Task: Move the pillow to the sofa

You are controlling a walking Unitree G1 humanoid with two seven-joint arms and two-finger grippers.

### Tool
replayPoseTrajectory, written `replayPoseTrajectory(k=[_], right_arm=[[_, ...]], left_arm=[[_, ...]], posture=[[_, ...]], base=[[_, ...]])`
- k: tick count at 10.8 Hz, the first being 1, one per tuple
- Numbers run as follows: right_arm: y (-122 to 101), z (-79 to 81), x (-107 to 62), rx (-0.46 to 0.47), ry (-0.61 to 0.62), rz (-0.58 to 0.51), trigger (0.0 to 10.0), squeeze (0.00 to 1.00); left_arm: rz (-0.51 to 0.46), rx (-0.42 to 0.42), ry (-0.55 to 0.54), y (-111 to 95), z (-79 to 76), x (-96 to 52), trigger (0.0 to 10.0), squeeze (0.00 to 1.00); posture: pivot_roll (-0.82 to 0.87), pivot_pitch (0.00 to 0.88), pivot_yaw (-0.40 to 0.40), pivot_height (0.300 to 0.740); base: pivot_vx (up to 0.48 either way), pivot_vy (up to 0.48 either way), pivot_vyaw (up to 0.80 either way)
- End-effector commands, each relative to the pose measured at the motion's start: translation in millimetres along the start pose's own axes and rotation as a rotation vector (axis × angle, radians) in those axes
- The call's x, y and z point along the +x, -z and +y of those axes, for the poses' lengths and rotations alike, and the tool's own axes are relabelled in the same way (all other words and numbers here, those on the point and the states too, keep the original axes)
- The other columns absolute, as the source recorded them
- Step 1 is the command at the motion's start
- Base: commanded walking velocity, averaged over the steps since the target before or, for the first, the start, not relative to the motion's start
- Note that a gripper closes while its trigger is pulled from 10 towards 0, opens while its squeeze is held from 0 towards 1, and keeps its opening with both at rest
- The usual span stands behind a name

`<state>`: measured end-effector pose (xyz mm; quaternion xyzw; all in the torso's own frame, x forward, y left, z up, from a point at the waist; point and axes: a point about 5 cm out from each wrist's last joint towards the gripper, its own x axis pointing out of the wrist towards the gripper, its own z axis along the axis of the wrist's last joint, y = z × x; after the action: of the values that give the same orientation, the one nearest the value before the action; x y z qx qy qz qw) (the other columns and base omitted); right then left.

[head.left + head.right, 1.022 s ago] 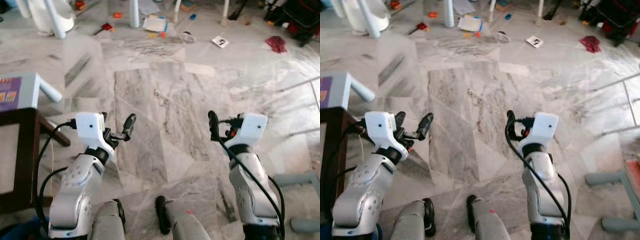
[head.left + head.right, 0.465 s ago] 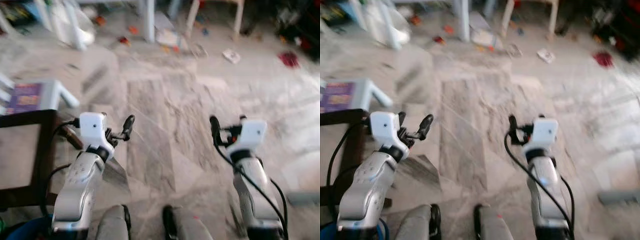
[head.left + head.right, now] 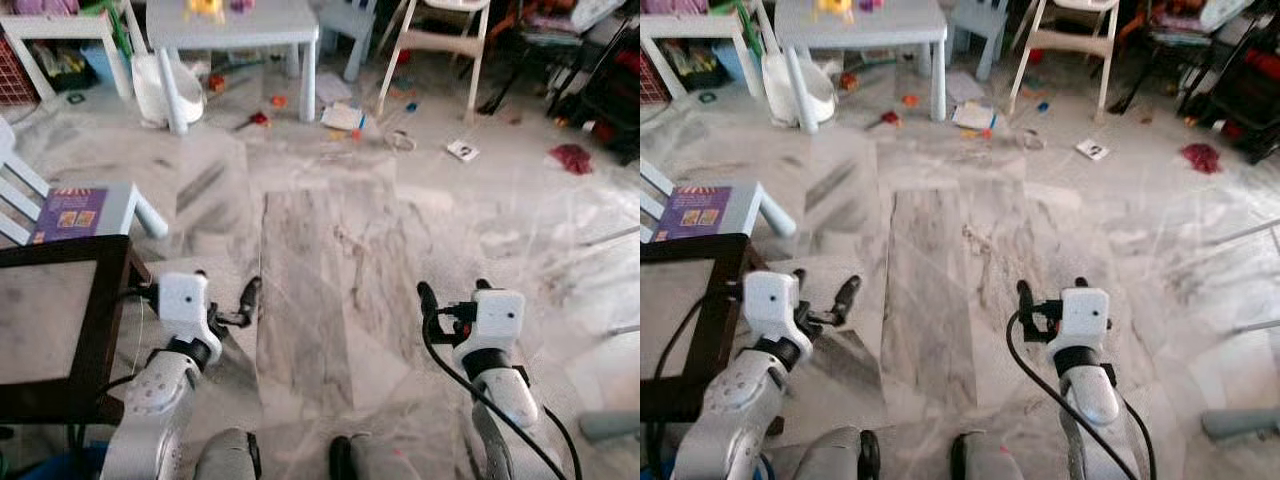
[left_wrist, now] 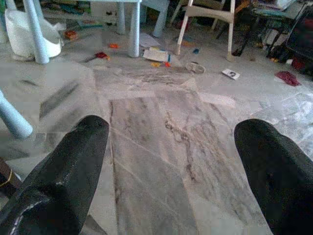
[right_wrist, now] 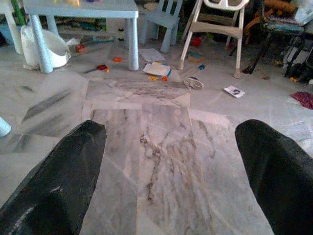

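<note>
I see no pillow and no sofa in these views. My left gripper (image 3: 228, 300) is held out low over the marble floor (image 3: 320, 260), just right of a dark wooden table. It is open, with its black fingers (image 4: 73, 161) wide apart and nothing between them. My right gripper (image 3: 455, 296) is held out level with it, a little to the right. It is also open, and its fingers (image 5: 63, 176) frame bare floor.
The dark wooden table (image 3: 60, 330) stands close on the left, with a pale blue child's chair (image 3: 85, 210) behind it. A small grey table (image 3: 240, 20), a white potty (image 3: 160, 90) and a high chair (image 3: 440, 40) stand farther off. Toys and papers (image 3: 345, 115) litter the floor there; a red cloth (image 3: 572, 157) lies at right.
The head view has tilted up and shows more of the far room; the blur has gone. Both arms stay held out in front with fingers open.
</note>
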<state>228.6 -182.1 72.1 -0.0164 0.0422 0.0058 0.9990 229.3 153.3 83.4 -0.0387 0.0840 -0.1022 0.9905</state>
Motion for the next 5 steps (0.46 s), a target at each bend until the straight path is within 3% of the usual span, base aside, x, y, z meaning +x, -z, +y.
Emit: replayPoseTrajectory(k=[1, 5], right_arm=[[-0.8, -5.2, 2.7, -0.011, 0.013, 0.001, 10.0, 0.00], [-10.2, -4.9, 13.3, -0.029, -0.002, -0.029, 10.0, 0.00]], left_arm=[[-0.027, 0.009, 0.013, -5.9, -1.3, 5.2, 10.0, 0.00], [-0.051, -0.027, 0.033, -9.1, -10.7, 2.5, 10.0, 0.00]], posture=[[0.03, 0.037, -0.049, 0.740], [0.02, 0.070, -0.063, 0.740]], base=[[0.240, 0.000, -0.80], [0.418, 0.000, -0.80]])
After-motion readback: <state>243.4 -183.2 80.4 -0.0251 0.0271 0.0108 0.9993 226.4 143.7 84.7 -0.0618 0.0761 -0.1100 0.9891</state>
